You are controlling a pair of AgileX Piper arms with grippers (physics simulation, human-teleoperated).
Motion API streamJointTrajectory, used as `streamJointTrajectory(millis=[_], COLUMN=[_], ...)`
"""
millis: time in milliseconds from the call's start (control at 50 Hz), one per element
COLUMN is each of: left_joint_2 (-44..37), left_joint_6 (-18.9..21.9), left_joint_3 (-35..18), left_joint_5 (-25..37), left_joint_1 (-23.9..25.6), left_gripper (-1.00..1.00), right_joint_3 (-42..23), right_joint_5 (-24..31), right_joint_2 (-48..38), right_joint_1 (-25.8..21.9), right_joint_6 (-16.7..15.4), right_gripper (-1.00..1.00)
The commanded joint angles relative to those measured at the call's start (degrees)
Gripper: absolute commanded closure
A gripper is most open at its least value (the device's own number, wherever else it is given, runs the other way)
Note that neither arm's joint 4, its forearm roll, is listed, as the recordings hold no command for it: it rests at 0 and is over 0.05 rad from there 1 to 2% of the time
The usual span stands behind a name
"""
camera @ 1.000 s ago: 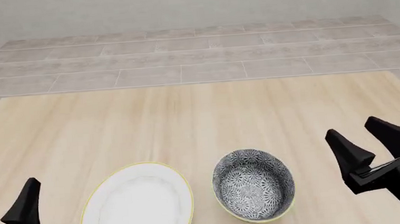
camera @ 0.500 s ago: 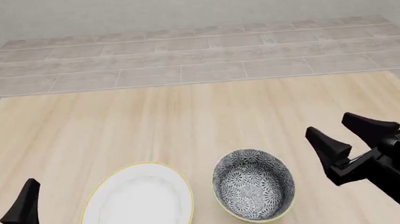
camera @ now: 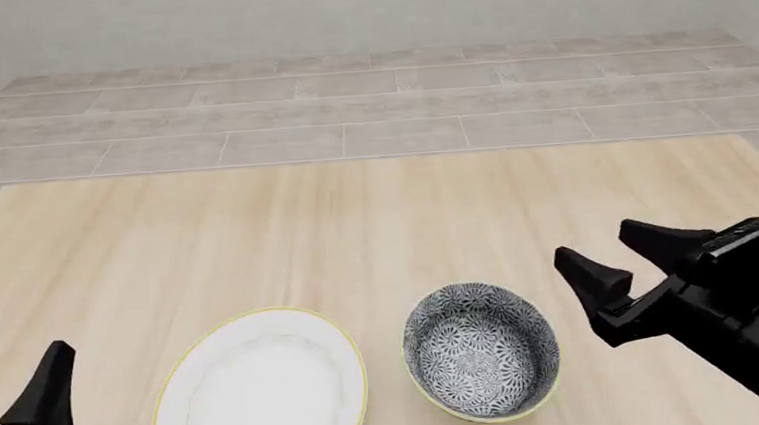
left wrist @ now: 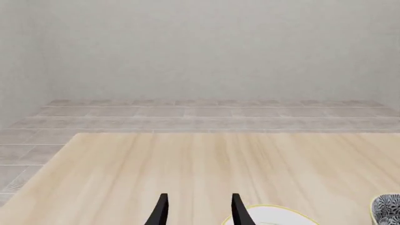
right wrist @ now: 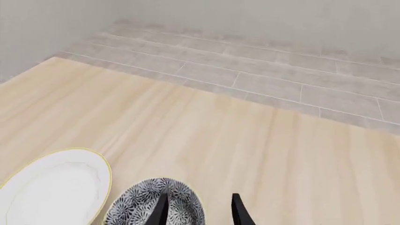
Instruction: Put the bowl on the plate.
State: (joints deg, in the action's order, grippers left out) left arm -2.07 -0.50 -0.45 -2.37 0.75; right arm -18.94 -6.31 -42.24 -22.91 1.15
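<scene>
Near the front edge of the pale wooden surface (camera: 380,222), the bowl (camera: 481,351) sat upright beside the plate (camera: 260,386), the plate to the left in the front view and the two close together without touching. Both lay directly on the wood, the bowl showing its dense grey-and-white floral inside and the plate its thin yellow rim. The right gripper (camera: 623,256) hung just to the right of the bowl and a little above it, its two dark fingers spread apart and holding nothing; in the right wrist view the fingertips (right wrist: 161,211) framed the near side of the bowl (right wrist: 140,206), with the plate (right wrist: 53,185) beyond it. The left gripper (camera: 11,384) sat at the lower left corner of the front view, left of the plate, likewise spread and empty, clear of both dishes.
</scene>
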Motion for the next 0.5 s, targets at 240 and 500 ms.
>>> streamJointTrajectory(millis=[240, 500], left_joint_2=[-0.3, 0.3], left_joint_6=[0.2, 0.2], left_joint_3=[0.3, 0.3], left_joint_5=[-0.3, 0.4], left_joint_1=[0.1, 0.1], left_gripper=[-1.0, -1.0], right_joint_3=[0.7, 0.9], right_joint_5=[-2.3, -2.8], right_joint_2=[-8.5, -11.8], right_joint_1=[0.1, 0.5], right_joint_6=[1.3, 1.2], right_gripper=[-1.0, -1.0])
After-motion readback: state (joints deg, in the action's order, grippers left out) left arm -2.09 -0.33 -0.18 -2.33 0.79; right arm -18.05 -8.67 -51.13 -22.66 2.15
